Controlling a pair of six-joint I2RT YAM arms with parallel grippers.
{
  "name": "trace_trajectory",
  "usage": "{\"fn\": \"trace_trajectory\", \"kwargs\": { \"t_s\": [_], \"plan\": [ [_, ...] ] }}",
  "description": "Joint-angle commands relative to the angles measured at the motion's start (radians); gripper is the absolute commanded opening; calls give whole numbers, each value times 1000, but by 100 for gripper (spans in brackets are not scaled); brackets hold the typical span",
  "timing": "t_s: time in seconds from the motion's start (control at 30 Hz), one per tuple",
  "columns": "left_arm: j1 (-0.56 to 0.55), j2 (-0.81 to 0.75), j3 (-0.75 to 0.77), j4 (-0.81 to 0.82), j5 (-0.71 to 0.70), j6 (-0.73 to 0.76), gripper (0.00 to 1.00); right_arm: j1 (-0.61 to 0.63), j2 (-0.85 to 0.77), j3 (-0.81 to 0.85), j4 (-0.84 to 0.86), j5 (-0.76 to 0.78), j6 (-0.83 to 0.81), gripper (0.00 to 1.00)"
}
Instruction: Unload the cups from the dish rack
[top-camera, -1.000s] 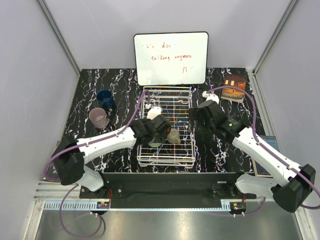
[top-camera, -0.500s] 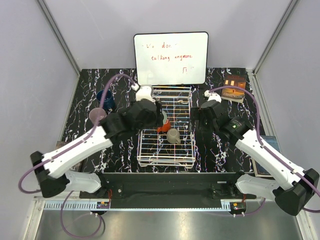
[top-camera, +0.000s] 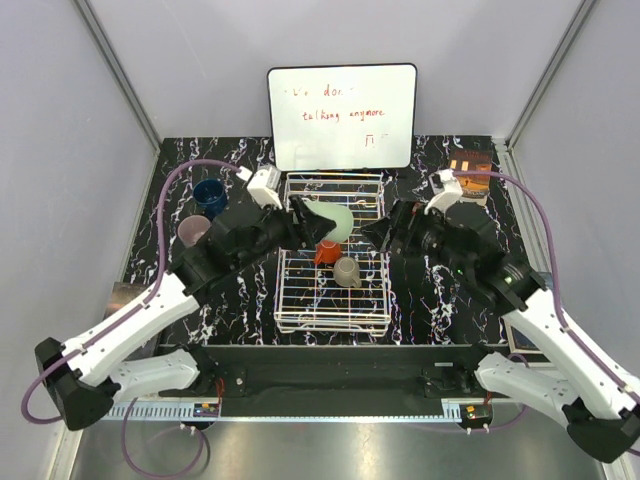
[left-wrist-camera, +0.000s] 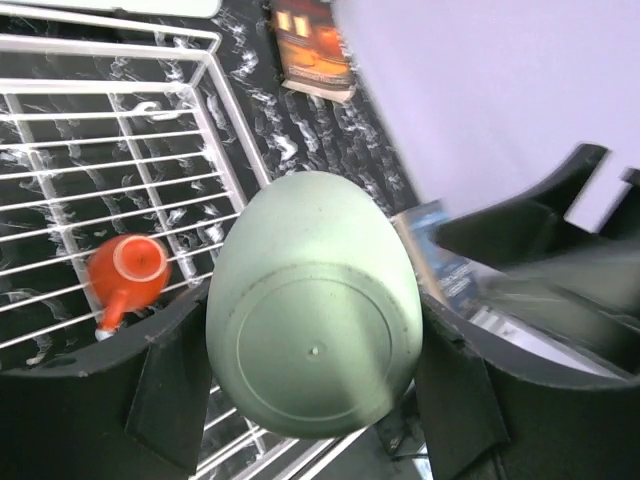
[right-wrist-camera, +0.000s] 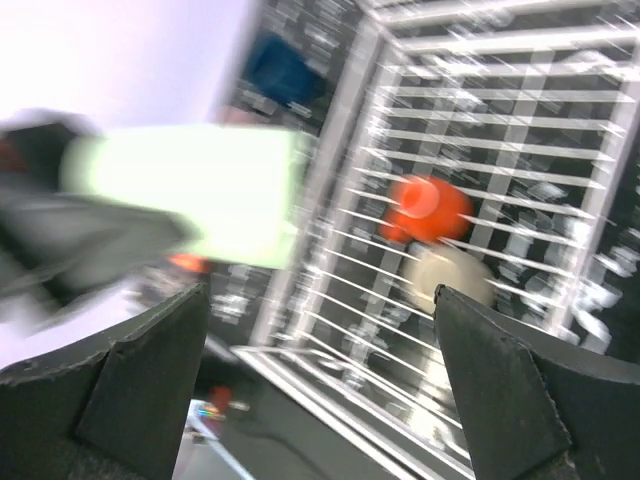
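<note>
My left gripper (top-camera: 318, 222) is shut on the pale mint green cup (top-camera: 337, 222) and holds it in the air over the white wire dish rack (top-camera: 330, 325). In the left wrist view the cup's base (left-wrist-camera: 315, 345) fills the gap between my fingers (left-wrist-camera: 170, 390). An orange-red cup (top-camera: 327, 251) and a taupe cup (top-camera: 347, 271) lie inside the rack. On the table to the left stand a dark blue cup (top-camera: 210, 196) and a pink-lilac cup (top-camera: 193, 232). My right gripper (top-camera: 375, 232) hovers open at the rack's right side with nothing in it, and its blurred view shows the mint cup (right-wrist-camera: 190, 190).
A whiteboard (top-camera: 342, 117) with red writing leans behind the rack. A book (top-camera: 468, 172) lies at the back right corner. Grey walls close in the black marbled table (top-camera: 250, 170) on three sides.
My left arm has lifted the mint cup out of the rack and swung it up and back toward the whiteboard. The right arm has risen and turned its gripper toward the rack.
</note>
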Motion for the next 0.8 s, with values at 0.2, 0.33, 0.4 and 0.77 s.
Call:
{"fn": "trace_trajectory", "kwargs": {
  "t_s": [0.2,0.33,0.4,0.77],
  "plan": [
    [207,-58,-251,728,492,-350,0,-81,-83,-119,384,-286,260,100],
    [228,23,-308,987,595,-467,0,-105,-80,-165,460,-323,311,97],
    [230,42,-302,1012,641,-484,0,-106,-60,-151,468,-352,301,95],
    [228,69,-297,993,692,-472,0,-107,-2,-82,494,-363,220,84]
  ]
}}
